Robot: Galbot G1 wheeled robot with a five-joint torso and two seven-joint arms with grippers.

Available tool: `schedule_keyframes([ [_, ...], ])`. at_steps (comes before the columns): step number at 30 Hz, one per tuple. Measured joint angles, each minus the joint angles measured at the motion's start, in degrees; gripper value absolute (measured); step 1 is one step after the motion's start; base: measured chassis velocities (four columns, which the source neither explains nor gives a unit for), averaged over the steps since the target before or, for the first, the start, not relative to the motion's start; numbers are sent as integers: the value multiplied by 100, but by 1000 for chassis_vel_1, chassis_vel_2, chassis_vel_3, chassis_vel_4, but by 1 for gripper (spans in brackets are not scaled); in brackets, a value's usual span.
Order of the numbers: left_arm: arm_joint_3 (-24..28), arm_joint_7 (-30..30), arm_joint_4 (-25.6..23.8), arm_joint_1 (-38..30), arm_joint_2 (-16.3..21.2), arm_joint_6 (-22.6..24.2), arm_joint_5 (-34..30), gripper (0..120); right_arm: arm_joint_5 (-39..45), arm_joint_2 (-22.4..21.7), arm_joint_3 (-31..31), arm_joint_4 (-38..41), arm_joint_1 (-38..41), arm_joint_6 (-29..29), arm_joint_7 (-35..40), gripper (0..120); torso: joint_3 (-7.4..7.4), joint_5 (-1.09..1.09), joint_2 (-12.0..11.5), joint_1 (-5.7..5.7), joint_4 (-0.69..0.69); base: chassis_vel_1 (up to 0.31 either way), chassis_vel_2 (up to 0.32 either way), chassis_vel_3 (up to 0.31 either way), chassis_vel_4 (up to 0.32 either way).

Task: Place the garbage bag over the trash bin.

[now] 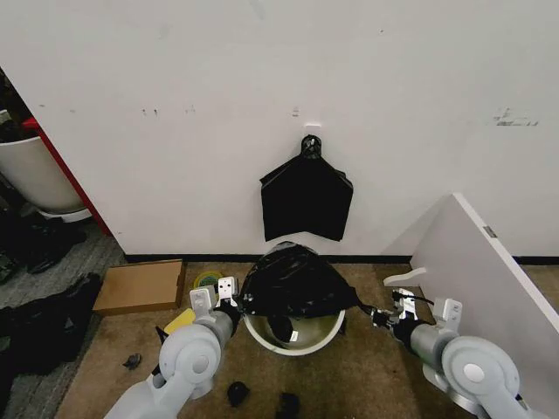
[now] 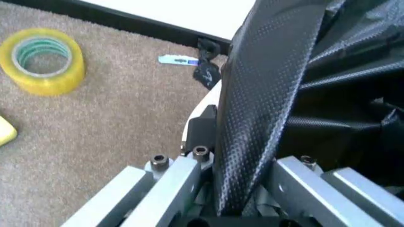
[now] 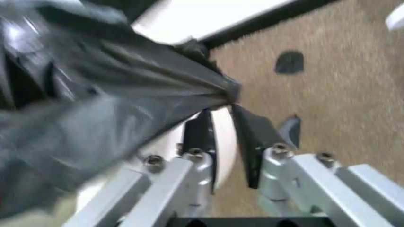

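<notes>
Currently: Bag Held Over Bin Mouth by Left Gripper

Currently the thin, glossy black plastic garbage bag [image 1: 295,281] is bunched over the rear part of the round white plastic trash bin [image 1: 293,336], which stands on the brown carpet [image 1: 367,384] near the white wall [image 1: 262,87]. The front part of the bin's mouth is uncovered, and the pale inside wall shows there.

The left gripper [image 1: 234,302] is at the bin's left rim. In the left wrist view its jaws are closed on a taut strip of the bag [image 2: 259,118], and the bin's white rim [image 2: 205,101] lies just beside the fingers.

The right gripper [image 1: 381,316] is at the bin's right side. In the right wrist view its dark fingertips [image 3: 249,135] are parted at a gathered point of the bag [image 3: 126,94], with the bin's white rim between the fingers.

Other items noted: a flat black bundle [image 1: 307,199] hanging on the wall above the bin; a yellow roll of tape [image 2: 43,59] on the carpet to the left; a brown cardboard box [image 1: 140,286] farther left; a white panel [image 1: 489,279] leaning on the right.
</notes>
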Motion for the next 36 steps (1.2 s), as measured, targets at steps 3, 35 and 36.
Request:
schedule_keyframes([
  [3, -14, -81, 24, -27, -17, 3, -162, 1, 46, 40, 183, 100, -109, 91, 51, 28, 0, 0, 0, 0, 0, 0, 0, 0, 0],
  [35, 294, -421, 380, -929, 114, -23, -1217, 1, 951, 169, -1367, 1229, 211, 686, 932, 100, 0, -1, 0, 0, 0, 0, 0, 0, 0],
  [36, 309, -424, 387, -945, 101, -22, -1217, 1, 956, 179, -1404, 1198, 236, 705, 970, 100, 0, -1, 0, 0, 0, 0, 0, 0, 0],
])
